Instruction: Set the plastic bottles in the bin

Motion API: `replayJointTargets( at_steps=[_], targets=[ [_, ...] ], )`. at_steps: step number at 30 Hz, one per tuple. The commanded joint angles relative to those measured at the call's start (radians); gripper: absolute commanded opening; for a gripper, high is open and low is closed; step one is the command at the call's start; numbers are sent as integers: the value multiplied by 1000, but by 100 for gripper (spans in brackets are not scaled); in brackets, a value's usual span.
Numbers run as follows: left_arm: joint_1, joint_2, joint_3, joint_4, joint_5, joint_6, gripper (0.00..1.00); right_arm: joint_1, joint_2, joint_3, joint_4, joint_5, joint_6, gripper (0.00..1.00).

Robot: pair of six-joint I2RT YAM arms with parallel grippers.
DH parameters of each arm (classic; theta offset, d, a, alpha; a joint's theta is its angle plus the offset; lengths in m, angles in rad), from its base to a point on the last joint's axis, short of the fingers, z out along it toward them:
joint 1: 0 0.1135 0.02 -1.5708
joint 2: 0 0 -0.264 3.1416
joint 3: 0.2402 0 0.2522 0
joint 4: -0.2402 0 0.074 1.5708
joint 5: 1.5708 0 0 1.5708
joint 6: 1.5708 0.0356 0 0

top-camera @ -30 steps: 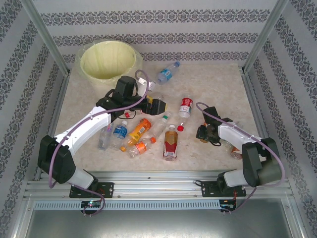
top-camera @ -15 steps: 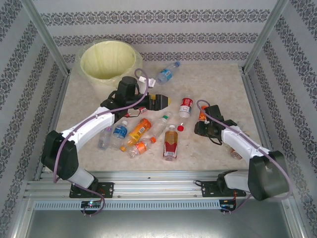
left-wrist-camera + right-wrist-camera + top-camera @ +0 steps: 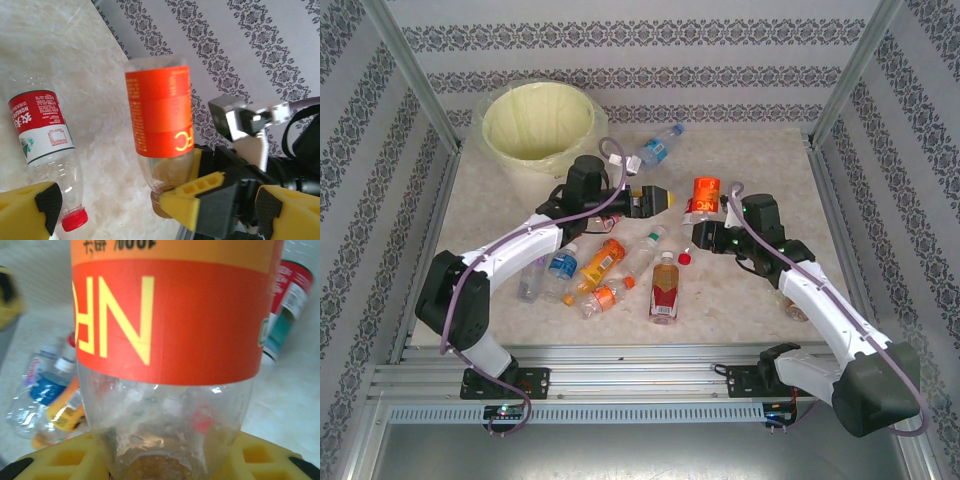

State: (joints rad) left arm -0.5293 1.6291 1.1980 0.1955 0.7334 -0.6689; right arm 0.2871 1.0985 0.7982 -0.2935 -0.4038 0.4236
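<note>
over the table (image 3: 770, 170), right fingers (image 3: 260, 457) clench an orange-labelled "nfc" bottle (image 3: 170, 325); left fingers (image 3: 25, 212) spread wide

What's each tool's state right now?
Left tool: open, empty.
Right tool: shut on the orange-label bottle.

Damask-striped walls (image 3: 640, 50), pale marbled tabletop (image 3: 760, 160), aluminium frame (image 3: 410, 70)

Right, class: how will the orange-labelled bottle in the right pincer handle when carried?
Probably light: the orange-labelled bottle looks empty through its clear shoulder. Gripped near the neck by the right pincer, base up, it may wobble. Being round, it would likely roll if dropped.
</note>
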Motion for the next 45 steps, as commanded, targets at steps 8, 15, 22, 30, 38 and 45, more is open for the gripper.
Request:
replayJointTargets(
  at_steps=[8, 15, 22, 30, 38, 45],
  targets=[
    [-12, 61, 42, 256, 107, -138, 100, 45, 24, 65, 109, -239, 44, 47],
    [-12, 78, 45, 268, 115, -166, 100, 74, 25, 84, 106, -261, 44, 47],
    [-12, 79, 53, 279, 143, -192, 98, 111, 46, 87, 125, -249, 50, 47],
    [-12, 69, 51, 270, 156, -206, 85, 133, 69, 84, 109, -196, 36, 47],
    [-13, 58, 56, 296, 177, -241, 68, 141, 69, 76, 110, -177, 27, 47],
    [-12, 48, 69, 265, 171, -217, 59, 142, 54, 73, 106, -167, 24, 50]
  ],
)
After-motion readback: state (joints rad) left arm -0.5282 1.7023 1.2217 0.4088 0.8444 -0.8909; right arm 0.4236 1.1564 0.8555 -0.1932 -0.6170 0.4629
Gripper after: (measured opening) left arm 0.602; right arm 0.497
